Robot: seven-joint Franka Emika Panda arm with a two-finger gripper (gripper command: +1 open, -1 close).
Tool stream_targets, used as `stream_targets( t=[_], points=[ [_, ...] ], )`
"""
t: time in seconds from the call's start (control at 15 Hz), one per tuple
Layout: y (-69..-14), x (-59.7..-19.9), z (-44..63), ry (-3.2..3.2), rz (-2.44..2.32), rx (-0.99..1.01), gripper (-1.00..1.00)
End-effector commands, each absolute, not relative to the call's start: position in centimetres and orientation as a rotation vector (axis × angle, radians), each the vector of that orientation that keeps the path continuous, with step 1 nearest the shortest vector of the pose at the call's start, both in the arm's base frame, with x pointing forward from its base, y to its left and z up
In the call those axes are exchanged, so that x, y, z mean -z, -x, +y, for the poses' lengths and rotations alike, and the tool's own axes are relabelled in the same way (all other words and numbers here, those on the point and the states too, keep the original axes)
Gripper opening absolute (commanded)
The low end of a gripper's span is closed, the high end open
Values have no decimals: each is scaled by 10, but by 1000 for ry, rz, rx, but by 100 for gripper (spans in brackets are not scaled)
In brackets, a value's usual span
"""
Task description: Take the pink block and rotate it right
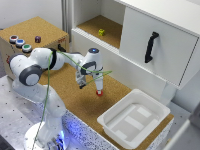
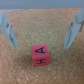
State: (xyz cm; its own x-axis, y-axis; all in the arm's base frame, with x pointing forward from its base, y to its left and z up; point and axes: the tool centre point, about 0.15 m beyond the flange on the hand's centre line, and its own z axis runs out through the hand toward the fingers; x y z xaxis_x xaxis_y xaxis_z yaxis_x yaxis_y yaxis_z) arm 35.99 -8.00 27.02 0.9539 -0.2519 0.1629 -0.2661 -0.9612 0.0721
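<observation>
Gripper [image 1: 98, 89] hangs right above the pink block [image 1: 99, 93] on the cork bench [image 1: 75, 95], white bin [image 1: 134, 120] nearby toward the exterior view's right, small yellow block [image 1: 101, 32] on the shelf [image 1: 112, 30].

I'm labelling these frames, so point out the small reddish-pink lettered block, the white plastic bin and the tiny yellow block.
Small reddish-pink lettered block [image 2: 39, 56]: wrist view, on its lettered face.
White plastic bin [image 1: 111, 127]: exterior view, on its near rim.
Tiny yellow block [image 1: 101, 32]: exterior view, on its middle, inside the open shelf.
</observation>
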Motion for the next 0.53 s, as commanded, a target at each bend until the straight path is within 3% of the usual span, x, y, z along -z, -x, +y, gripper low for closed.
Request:
stream_targets(
  t=[0.0,0.47],
  points=[
    [-369,-240,-101,-2994,-69,-229,100],
    [-379,-196,-90,-3100,-89,-223,100]
  ],
)
